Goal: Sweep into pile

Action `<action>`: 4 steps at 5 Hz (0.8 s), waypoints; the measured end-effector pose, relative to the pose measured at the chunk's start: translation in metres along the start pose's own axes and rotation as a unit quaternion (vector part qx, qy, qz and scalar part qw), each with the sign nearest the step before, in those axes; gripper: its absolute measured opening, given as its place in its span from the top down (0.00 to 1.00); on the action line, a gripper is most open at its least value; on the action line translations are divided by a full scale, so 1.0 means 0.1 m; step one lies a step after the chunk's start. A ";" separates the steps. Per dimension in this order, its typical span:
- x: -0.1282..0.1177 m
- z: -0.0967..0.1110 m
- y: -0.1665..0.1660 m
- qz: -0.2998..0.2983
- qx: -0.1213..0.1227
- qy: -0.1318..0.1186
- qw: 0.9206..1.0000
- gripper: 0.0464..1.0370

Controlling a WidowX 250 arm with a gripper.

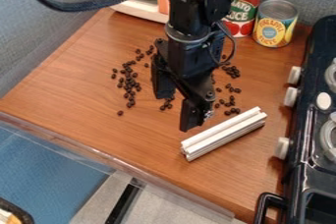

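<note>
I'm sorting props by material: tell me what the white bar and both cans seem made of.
White bar: matte, perhaps plastic or painted metal; lengthwise grooves suggest an extrusion. Red can and yellow can: likely metal, given silvery rimmed tops; printed wraps look like paper.

Beans (128, 85) left of stove (312, 120), before cans (274, 29)

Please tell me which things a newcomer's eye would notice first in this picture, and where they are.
Probably the black robot arm comes first, hanging from the top edge with its fingers apart above the wooden counter. Next would be the small dark beans, scattered to both sides of it. The white grooved bar also stands out, lying at a slant between the arm and the stove.
</note>
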State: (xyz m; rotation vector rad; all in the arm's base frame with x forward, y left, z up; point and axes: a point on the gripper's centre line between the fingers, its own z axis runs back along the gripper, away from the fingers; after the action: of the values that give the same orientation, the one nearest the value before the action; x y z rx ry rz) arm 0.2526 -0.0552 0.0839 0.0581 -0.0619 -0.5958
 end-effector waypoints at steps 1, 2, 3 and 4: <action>-0.03 -0.07 -0.02 0.002 -0.005 0.013 1.000 0.04; -0.01 -0.13 -0.03 0.004 -0.007 0.016 1.000 0.04; 0.04 -0.16 -0.08 -0.003 -0.008 0.014 1.000 0.04; 0.10 -0.23 -0.10 -0.002 -0.008 0.013 1.000 0.04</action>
State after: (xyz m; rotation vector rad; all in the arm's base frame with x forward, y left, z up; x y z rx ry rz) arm 0.2565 -0.0683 0.0604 0.0506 -0.0315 -0.5997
